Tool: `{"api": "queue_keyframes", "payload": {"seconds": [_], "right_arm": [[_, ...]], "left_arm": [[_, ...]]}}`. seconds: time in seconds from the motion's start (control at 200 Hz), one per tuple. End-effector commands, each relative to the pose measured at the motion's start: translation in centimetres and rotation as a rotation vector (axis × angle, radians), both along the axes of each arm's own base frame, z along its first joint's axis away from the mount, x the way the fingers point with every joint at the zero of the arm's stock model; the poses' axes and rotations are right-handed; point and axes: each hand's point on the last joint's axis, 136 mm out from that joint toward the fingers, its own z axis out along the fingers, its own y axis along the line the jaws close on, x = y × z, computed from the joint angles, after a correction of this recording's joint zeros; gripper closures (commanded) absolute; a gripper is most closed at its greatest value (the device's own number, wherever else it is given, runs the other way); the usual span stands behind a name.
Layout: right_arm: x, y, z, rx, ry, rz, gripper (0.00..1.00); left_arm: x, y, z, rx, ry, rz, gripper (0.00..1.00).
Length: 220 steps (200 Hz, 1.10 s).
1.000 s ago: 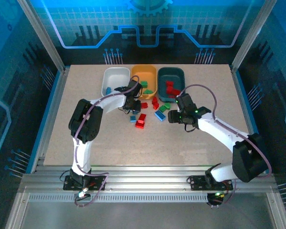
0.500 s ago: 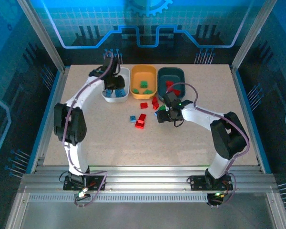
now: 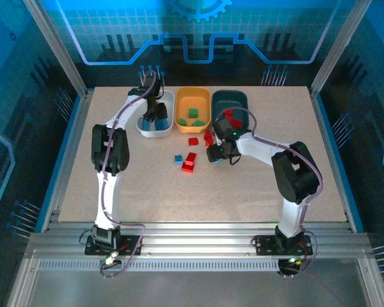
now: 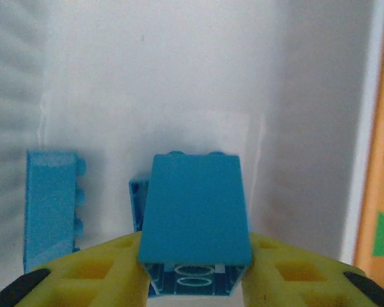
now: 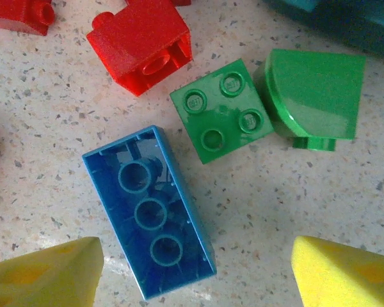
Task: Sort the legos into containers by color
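From above, your left hand (image 3: 155, 118) hangs over the white tray (image 3: 169, 102) at 11 o'clock, and your right hand (image 3: 216, 153) is low over the surface (image 3: 243, 198). Left wrist: the hand clasps a sloped blue brick (image 4: 195, 214). Right wrist: the hand gapes wide, straddling an upturned blue brick (image 5: 150, 211).

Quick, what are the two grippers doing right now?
Left gripper: closed on a light blue brick.
Right gripper: open, over a long blue brick.
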Motion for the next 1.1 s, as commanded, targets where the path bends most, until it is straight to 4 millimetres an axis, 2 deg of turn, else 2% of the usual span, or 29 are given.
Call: {"api": "queue_keyframes", "payload": {"seconds": [0.0,0.13,0.185,0.265,0.34,0.375,0.4,0.455,0.505,0.615,0.76,0.84,0.961,1.001,1.096], "right_arm": [[0.0,0.9,-0.4,-0.019,0.027,0.047,0.23],[0.0,1.4,-0.7,-0.011,0.046,0.065,0.26],[-0.1,1.7,-0.8,0.003,0.048,0.076,0.28],[-0.2,2.0,-1.0,0.013,0.058,0.081,0.35],[-0.2,2.2,-1.2,0.01,0.06,0.083,0.42],[-0.2,2.5,-1.3,0.011,0.06,0.087,0.45],[-0.2,2.5,-1.3,0.009,0.06,0.087,0.46],[-0.4,3.1,-1.6,0.009,0.068,0.1,0.49],[-0.7,3.5,-1.9,0.0,0.074,0.112,0.49],[-1.5,4.3,-2.5,-0.032,0.085,0.132,0.5],[-2.0,4.2,-2.3,-0.075,0.069,0.113,0.66],[-2.8,4.3,-0.1,-0.072,0.013,0.103,0.72],[-3.7,6.6,4.5,0.021,-0.064,0.147,0.73],[-3.2,7.5,6.0,0.019,-0.098,0.162,0.73],[-1.2,10.2,7.7,0.057,-0.136,0.192,0.74]], "left_arm": [[0.2,0.4,0.6,0.013,0.015,0.008,0.48],[0.0,0.3,1.1,0.002,0.018,0.004,0.27],[-0.3,0.6,2.1,0.004,0.009,0.007,0.25],[-1.0,0.8,4.8,-0.014,-0.034,0.015,0.25],[-2.6,0.9,8.0,-0.06,-0.088,0.047,0.24],[-3.6,0.8,8.5,-0.091,-0.105,0.058,0.23],[-4.4,0.7,9.9,-0.118,-0.142,0.06,0.22],[-6.3,0.5,11.3,-0.173,-0.191,0.077,0.19],[-8.4,0.5,11.5,-0.214,-0.207,0.094,0.17],[-12.8,0.3,10.7,-0.291,-0.211,0.11,0.16],[-18.4,0.5,8.0,-0.339,-0.155,0.143,0.16],[-21.1,1.3,7.1,-0.335,-0.155,0.177,0.15],[-24.8,3.5,6.1,-0.309,-0.188,0.272,0.1],[-25.9,4.1,5.2,-0.31,-0.187,0.31,0.06],[-27.7,4.7,3.4,-0.336,-0.181,0.357,0.01]]}}
